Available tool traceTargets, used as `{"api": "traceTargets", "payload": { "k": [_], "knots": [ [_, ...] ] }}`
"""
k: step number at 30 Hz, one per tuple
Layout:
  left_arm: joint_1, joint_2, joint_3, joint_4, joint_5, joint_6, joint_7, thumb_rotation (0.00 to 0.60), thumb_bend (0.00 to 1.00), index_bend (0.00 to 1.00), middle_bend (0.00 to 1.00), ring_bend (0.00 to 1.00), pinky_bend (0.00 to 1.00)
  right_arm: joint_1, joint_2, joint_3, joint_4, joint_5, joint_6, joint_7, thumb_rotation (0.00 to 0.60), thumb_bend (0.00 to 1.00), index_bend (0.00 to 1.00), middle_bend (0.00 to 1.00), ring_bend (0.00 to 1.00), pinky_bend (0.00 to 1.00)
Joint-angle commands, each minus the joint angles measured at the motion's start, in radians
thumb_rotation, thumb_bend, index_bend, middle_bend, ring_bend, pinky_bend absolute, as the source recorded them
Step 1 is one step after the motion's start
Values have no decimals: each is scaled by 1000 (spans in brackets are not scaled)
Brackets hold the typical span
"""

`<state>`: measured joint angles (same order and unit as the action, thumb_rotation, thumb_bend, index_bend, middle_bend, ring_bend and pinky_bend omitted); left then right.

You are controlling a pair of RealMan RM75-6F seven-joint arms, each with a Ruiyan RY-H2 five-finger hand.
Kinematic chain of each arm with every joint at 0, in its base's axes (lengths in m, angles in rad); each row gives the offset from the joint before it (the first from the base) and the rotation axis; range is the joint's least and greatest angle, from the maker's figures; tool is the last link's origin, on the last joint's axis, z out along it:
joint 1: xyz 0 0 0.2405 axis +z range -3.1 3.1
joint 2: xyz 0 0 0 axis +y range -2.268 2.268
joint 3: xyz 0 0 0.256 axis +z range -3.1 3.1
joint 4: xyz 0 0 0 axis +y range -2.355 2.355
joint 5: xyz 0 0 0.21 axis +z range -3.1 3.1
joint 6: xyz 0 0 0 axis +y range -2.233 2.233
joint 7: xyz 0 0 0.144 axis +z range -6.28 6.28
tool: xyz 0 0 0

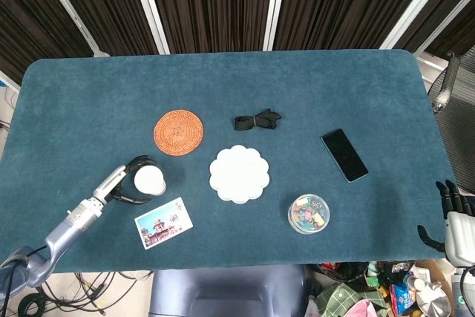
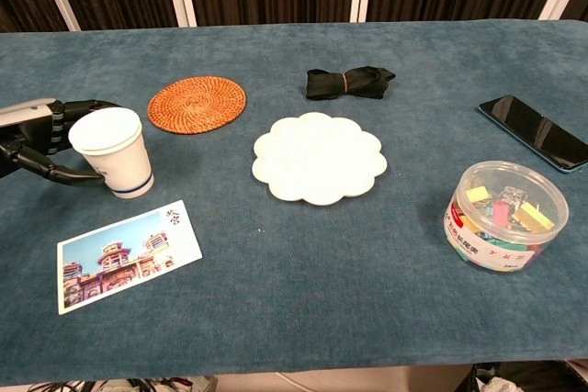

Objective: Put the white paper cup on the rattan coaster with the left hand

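Paper, thin-walled and probably empty, so I am treating the white paper cup (image 2: 113, 151) as light, easy to tip and easy to crush; I am judging the mid-wall to be the place to take hold, squeezing gently rather than at the soft rim. It is standing upright at the near left of the worktop (image 1: 89, 102), just in front of the rattan coaster (image 1: 178, 131). My left hand (image 2: 41, 140) is sitting at the cup's left side, its fingers (image 2: 78, 175) curving around the wall, though I cannot tell whether they are touching it yet. My right hand (image 1: 451, 217) is hanging off the near right edge, fingers spread, holding nothing. Counting: one cup, one coaster, one scalloped white plate (image 1: 239, 174), one postcard (image 1: 163, 222), one black strap (image 1: 257, 119), one phone (image 1: 344, 154), one clear tub of clips (image 1: 309, 213).
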<state>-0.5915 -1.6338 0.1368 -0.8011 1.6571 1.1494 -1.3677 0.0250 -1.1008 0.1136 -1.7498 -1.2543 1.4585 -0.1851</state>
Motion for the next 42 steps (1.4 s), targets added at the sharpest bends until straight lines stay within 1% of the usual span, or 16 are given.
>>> {"api": "traceTargets", "payload": {
  "k": [1, 6, 13, 17, 24, 29, 32, 35, 39, 42],
  "knots": [
    [-6, 1, -6, -8, -2, -3, 11, 600, 223, 258, 288, 0, 2, 0, 1, 0, -1, 0, -1, 1, 600, 215, 18, 17, 128, 166],
    [-8, 11, -10, -24, -4, -3, 28, 600, 246, 272, 297, 0, 5, 0, 2, 0, -1, 0, -2, 1, 600, 216, 18, 17, 128, 167],
    [-10, 33, -21, -51, -10, 9, 28, 600, 245, 272, 298, 0, 16, 1, 1, -1, -2, 0, -2, 0, 600, 216, 18, 17, 128, 166],
    [-11, 54, -30, -71, -13, 23, 28, 600, 246, 282, 308, 0, 19, 2, 0, -3, -2, 0, -5, -4, 600, 216, 17, 17, 128, 166],
    [-15, 87, -46, -107, -27, 25, 33, 600, 282, 290, 313, 0, 21, 2, 1, -2, -3, 4, -6, -5, 600, 216, 18, 17, 128, 166],
    [-37, 115, -55, -151, -15, 23, 51, 600, 292, 290, 313, 0, 22, 3, 2, -2, -4, 6, -8, -7, 600, 216, 18, 17, 128, 166],
    [-61, 142, -80, -177, -13, 33, 99, 600, 291, 289, 312, 0, 22, 2, 3, -2, -5, 8, -9, -6, 600, 216, 17, 17, 128, 167],
    [-93, 170, -119, -205, -34, 13, 160, 600, 292, 289, 311, 0, 22, 4, 3, -1, -6, 9, -11, -7, 600, 216, 18, 17, 128, 167],
    [-141, 207, -171, -253, -81, -56, 182, 600, 291, 288, 311, 0, 24, 4, 3, -1, -6, 12, -10, -8, 600, 215, 18, 17, 128, 166],
    [-180, 216, -203, -256, -117, -122, 207, 600, 292, 284, 310, 0, 24, 5, 2, 0, -7, 15, -12, -11, 600, 216, 18, 17, 128, 167]
  ]
}}
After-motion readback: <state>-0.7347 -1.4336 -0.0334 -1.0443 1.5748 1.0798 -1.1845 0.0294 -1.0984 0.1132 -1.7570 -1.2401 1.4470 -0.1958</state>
